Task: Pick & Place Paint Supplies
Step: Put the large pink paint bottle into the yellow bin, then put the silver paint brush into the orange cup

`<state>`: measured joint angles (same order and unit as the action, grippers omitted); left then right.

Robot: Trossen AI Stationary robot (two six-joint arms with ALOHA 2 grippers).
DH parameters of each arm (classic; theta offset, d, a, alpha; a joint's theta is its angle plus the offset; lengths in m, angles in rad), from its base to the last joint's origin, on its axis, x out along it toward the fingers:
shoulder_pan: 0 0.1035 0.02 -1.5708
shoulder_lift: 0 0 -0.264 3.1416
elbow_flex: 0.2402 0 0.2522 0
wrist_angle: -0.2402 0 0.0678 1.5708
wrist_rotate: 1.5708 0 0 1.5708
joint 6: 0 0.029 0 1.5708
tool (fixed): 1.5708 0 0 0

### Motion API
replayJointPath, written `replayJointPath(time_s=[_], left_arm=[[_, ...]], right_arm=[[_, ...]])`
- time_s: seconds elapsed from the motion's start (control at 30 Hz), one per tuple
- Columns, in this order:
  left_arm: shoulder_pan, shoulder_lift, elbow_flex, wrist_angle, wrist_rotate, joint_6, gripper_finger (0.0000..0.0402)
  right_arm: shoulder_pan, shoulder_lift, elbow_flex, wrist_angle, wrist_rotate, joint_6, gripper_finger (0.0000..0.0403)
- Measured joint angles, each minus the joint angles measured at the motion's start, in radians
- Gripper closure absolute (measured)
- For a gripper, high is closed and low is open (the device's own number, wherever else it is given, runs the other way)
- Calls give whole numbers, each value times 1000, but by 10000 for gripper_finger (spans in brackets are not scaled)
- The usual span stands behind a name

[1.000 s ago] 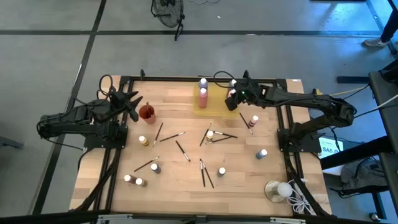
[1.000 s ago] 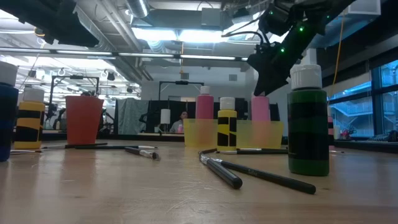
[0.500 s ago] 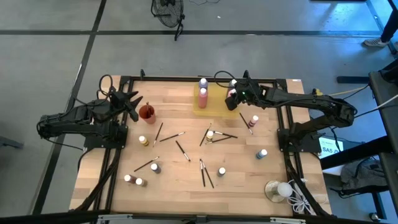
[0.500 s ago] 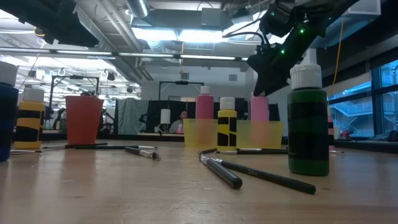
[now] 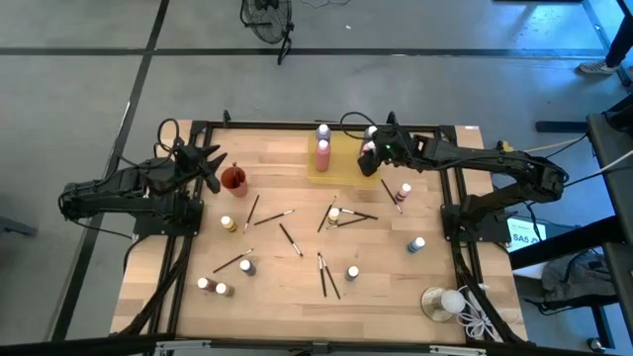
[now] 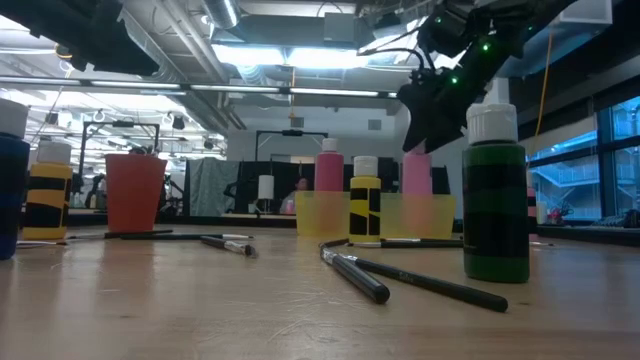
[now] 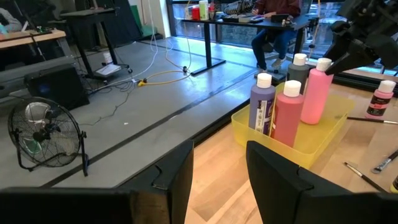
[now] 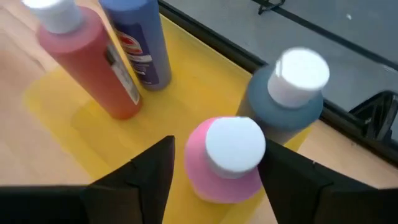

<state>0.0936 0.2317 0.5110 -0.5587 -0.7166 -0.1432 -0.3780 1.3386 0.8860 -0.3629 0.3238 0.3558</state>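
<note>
A pink white-capped bottle (image 8: 227,149) stands upright in the yellow tray (image 8: 186,93) at the table's far middle. A grey bottle (image 8: 292,93), a red one (image 8: 93,62) and a purple one (image 8: 140,37) stand in the tray with it. My right gripper (image 8: 217,168) is open just above the tray (image 5: 331,166). Its fingers slant down on either side of the pink bottle's cap, and I cannot tell whether they touch it. My left gripper (image 7: 219,180) waits open at the table's left, by the red cup (image 5: 233,180).
Loose brushes (image 5: 289,237) and small bottles (image 5: 246,266) lie scattered over the table's middle and near half. A green bottle (image 6: 495,200) stands close to the low camera. A clear dish with a white ball (image 5: 443,302) sits at the near right corner.
In the low view a little more of the pink bottle's top shows under my right gripper than a second ago. The bottle has stayed standing in the tray.
</note>
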Motion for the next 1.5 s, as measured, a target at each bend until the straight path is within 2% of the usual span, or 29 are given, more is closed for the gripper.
replayJointPath(time_s=[0.23, 0.47, 0.57, 0.7, 0.87, 1.13, 1.5], left_arm=[[0, 0, 0, 0, 0, 0, 258], [0, 0, 0, 0, 1, 0, 258], [0, 0, 0, 0, 1, 0, 258], [0, 0, 0, 0, 1, 0, 258], [0, 0, 0, 0, 2, 0, 258], [0, 0, 0, -19, 3, -22, 258], [0, 0, 0, -38, 4, -54, 258]], right_arm=[[21, -37, 80, -59, -7, -33, 177], [43, -39, 221, -276, -25, -45, 177], [63, -39, 301, -354, -111, -55, 177], [95, -40, 398, -425, -287, -73, 177], [151, -41, 463, -462, -462, -75, 177], [245, -20, 464, -534, -485, -42, 176], [332, 132, 464, -565, -477, -91, 176]])
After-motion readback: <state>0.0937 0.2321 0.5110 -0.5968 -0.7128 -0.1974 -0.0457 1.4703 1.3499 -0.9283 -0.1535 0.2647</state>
